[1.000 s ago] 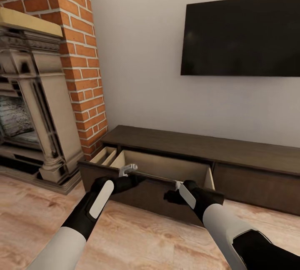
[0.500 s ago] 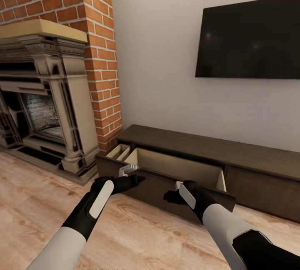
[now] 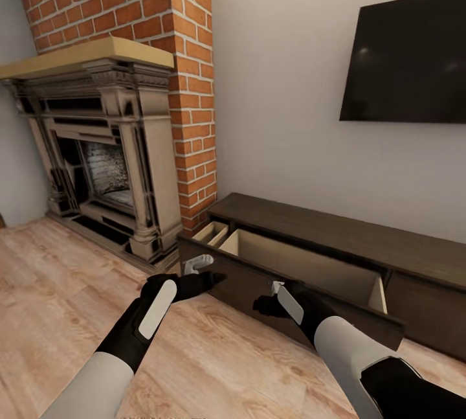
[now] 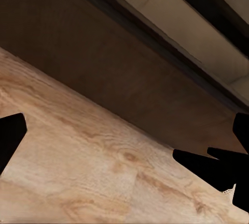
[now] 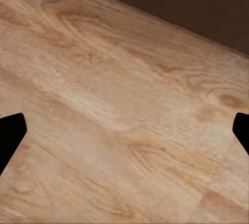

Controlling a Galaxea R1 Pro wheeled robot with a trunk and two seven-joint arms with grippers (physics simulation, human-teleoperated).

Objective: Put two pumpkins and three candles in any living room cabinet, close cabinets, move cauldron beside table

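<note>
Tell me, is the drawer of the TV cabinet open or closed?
Open. The drawer stands pulled out of the cabinet, its pale interior exposed.

Dark cabinet (image 4: 98, 52) front above wood floor (image 4: 88, 172).

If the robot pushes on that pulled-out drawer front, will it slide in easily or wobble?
The drawer is a wide, rigid-looking wooden box, so it should probably slide straight into the cabinet rather than flex. What I can see of its inside looks empty, so likely light. Pushed at one end only, it might skew.
</note>
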